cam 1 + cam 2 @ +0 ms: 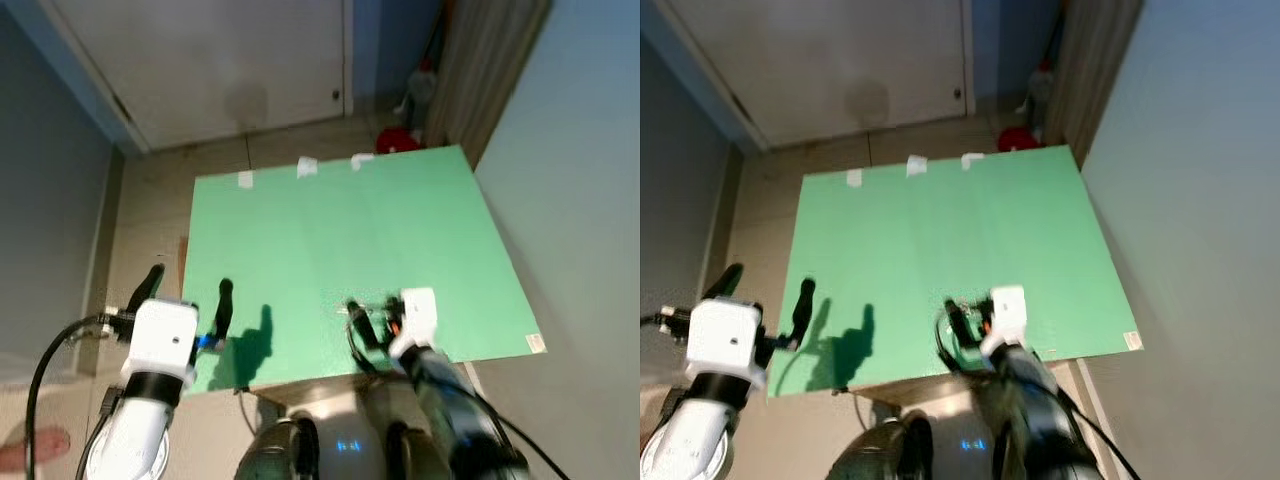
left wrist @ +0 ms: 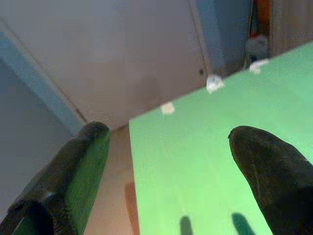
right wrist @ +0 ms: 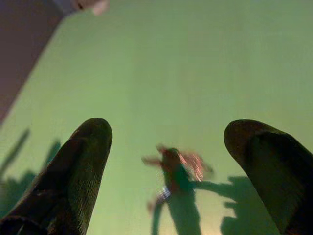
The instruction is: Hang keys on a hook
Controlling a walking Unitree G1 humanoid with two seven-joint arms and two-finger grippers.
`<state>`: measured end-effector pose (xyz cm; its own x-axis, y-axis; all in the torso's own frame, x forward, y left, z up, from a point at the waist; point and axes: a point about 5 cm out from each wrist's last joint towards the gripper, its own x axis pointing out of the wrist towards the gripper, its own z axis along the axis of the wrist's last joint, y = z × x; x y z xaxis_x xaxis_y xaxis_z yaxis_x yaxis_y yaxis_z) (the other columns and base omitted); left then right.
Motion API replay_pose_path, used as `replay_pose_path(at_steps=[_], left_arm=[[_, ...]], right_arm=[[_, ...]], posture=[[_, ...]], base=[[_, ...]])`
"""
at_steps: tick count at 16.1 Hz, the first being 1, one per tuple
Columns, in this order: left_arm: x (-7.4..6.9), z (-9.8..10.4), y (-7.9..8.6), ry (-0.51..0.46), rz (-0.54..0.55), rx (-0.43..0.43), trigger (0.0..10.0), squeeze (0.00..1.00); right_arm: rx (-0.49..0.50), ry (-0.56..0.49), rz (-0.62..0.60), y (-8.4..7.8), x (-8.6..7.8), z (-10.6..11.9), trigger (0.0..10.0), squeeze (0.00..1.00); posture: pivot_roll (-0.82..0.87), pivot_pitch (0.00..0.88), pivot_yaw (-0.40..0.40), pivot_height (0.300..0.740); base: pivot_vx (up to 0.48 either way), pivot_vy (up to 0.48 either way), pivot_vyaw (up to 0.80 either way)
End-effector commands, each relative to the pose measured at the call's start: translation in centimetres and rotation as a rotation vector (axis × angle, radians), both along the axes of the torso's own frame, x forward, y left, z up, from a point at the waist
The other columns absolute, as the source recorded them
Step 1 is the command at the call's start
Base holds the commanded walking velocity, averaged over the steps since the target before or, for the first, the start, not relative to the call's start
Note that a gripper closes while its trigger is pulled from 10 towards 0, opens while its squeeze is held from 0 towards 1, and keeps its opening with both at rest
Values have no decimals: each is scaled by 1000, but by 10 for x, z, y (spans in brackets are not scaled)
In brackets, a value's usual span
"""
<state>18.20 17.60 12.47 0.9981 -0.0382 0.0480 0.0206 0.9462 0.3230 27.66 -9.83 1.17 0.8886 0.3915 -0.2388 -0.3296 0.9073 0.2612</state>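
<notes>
Nothing is hung yet: keys (image 3: pixel 173 169) lie on the green tabletop (image 1: pixel 350 240), right gripper (image 3: pixel 168 147) hovering over them, jaws wide; left gripper (image 1: pixel 185 295) wide, empty.

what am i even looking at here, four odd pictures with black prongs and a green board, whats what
This is a walking humanoid robot with two arms, each ending in two long black fingers. The two wider pictures come from cameras in its head, looking down; the other two come from cameras on its wrists, looking along the fingers. Before it is a green tabletop with three bits of white tape along the far edge. Near the front edge lies a small bunch of keys, blurred. The right gripper is open with the keys between its fingers, nothing held yet. The left gripper is open over the table's left edge, holding nothing. I see no hook.
</notes>
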Motion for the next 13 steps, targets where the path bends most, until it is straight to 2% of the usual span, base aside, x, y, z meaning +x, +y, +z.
replay_pose_path(at_steps=[1, 7, 13], left_arm=[[-4, 3, -1, 5, 4, 13, 10000, 0], [-15, 5, -7, 32, 30, 13, 10000, 0], [-18, 5, -11, 43, 41, 9, 10000, 0]], right_arm=[[29, 55, 0, 3, -7, -10, 10000, 0], [21, 79, 19, 8, -4, -13, 10000, 0], [30, 101, 18, 8, -5, -16, 10000, 0]], posture=[[203, 288, 90, 740], [219, 319, 66, 740], [216, 334, 49, 740]], base=[[0, 0, 0], [0, 0, 0], [0, 0, 0]])
